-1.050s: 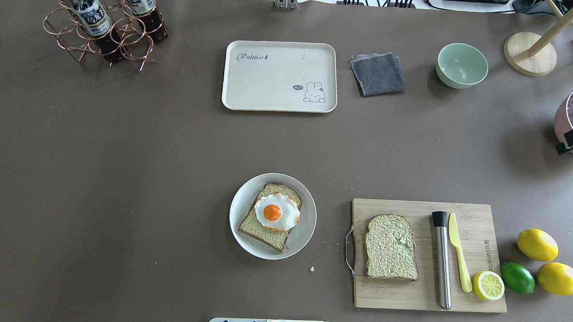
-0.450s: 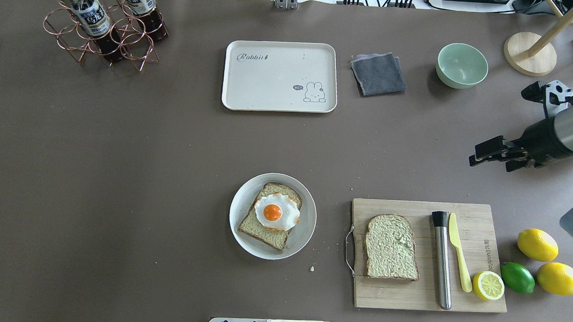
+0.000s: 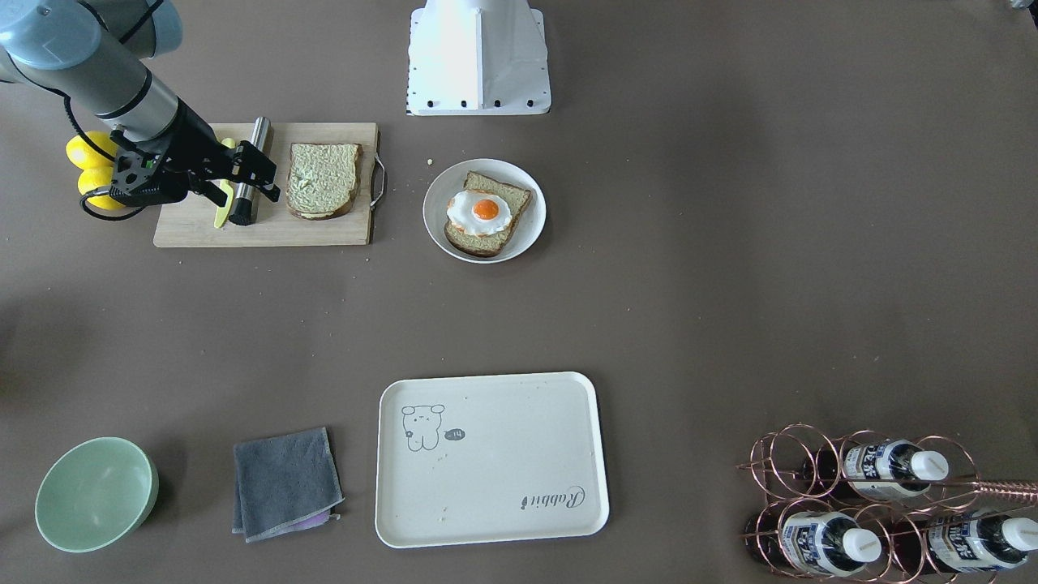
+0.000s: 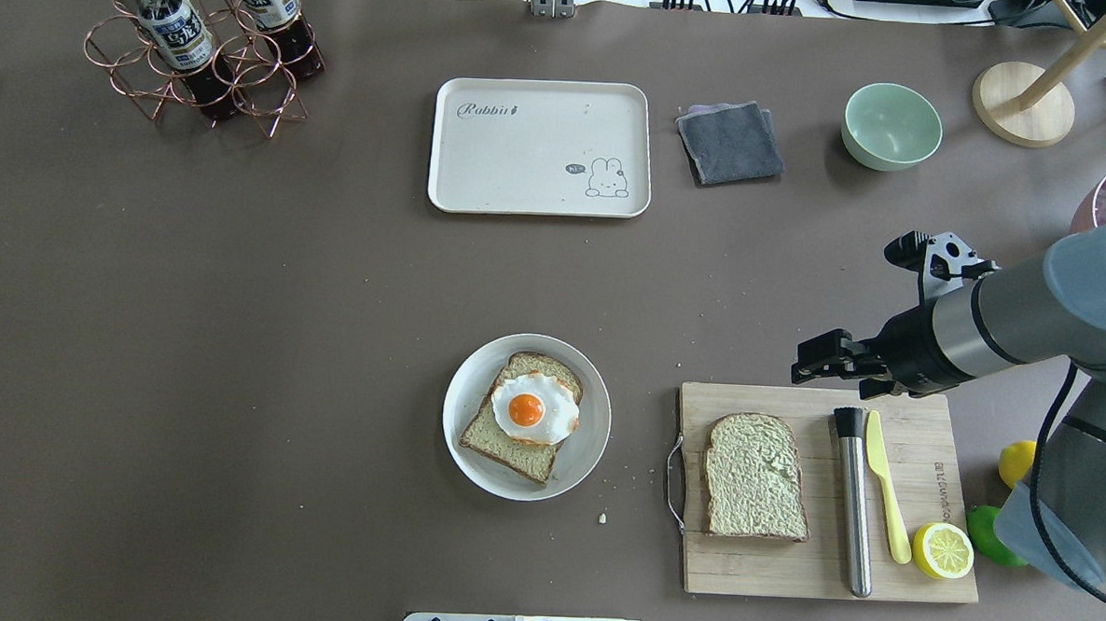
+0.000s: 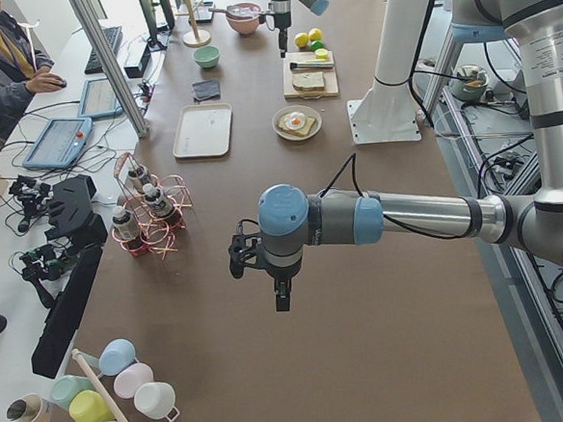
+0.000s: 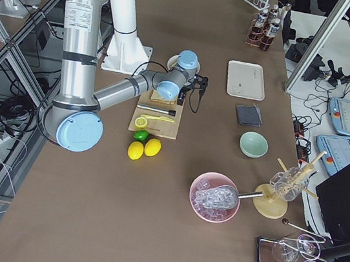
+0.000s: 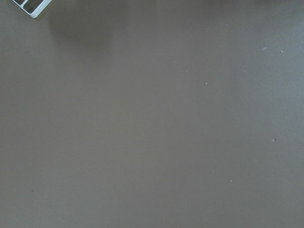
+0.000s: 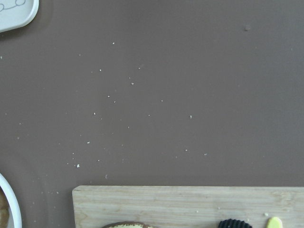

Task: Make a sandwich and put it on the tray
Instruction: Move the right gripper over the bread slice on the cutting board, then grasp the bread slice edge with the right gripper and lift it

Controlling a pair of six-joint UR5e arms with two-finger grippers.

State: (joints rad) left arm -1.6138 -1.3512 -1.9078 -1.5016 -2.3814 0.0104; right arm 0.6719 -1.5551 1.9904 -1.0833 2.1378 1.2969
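One bread slice [image 4: 496, 439] lies on a round white plate [image 4: 461, 395] at table centre, with a fried egg [image 4: 532, 408] on top. A second bread slice [image 4: 756, 476] lies bare on the wooden cutting board [image 4: 921, 429]. The cream tray [image 4: 522, 160] sits farther back and holds nothing; it also shows in the front view [image 3: 503, 454]. My right gripper [image 4: 805, 363] is open and empty above the board's far edge, beyond the second slice; it also shows in the front view [image 3: 268, 178]. My left gripper [image 5: 280, 293] hangs over bare table far to the left; I cannot tell its state.
On the board lie a steel muddler [image 4: 853, 501], a yellow knife [image 4: 886, 484] and a lemon half [image 4: 942, 550]. A grey cloth [image 4: 730, 143] and green bowl [image 4: 891, 126] sit right of the tray. A copper bottle rack [image 4: 200, 48] stands back left.
My right arm has swung in from the right edge, leftward and toward the cutting board, and now hides most of the lemons. Bread, egg, plate and tray have not moved.
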